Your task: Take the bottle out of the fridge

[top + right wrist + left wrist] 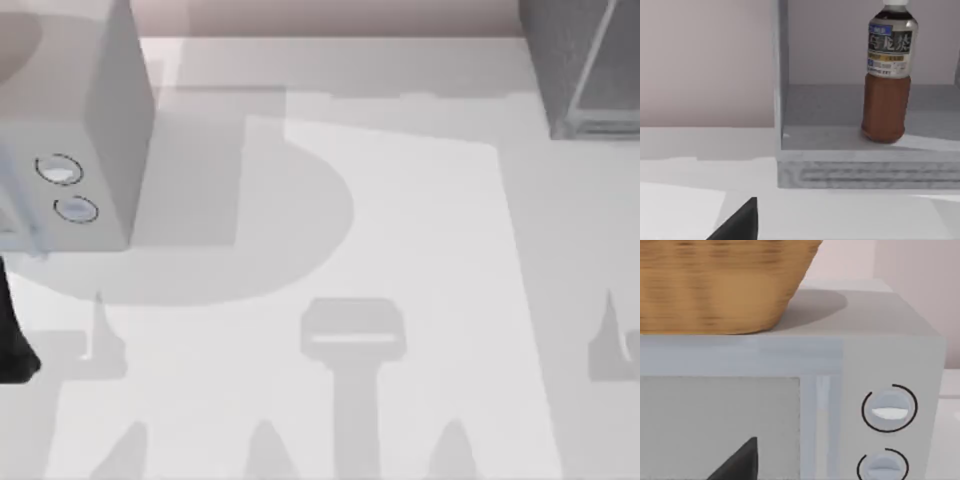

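The bottle (887, 100) stands upright on the floor of the fridge (865, 172), near its front lip. It has a white cap, a dark label and brown liquid. Seen from above, the fridge (585, 70) is the dark grey speckled box at the table's far right corner. A dark part of my right gripper (740, 225) shows low in the right wrist view, short of the fridge and off to one side of the bottle. My left arm (15, 330) is at the table's left edge, and a dark part of its gripper (740, 462) faces the light grey box.
A light grey box with two black-ringed dials (70, 130) stands at the far left of the white table (400, 250). A wicker basket (715, 285) sits on top of it. A pale wall runs behind the table.
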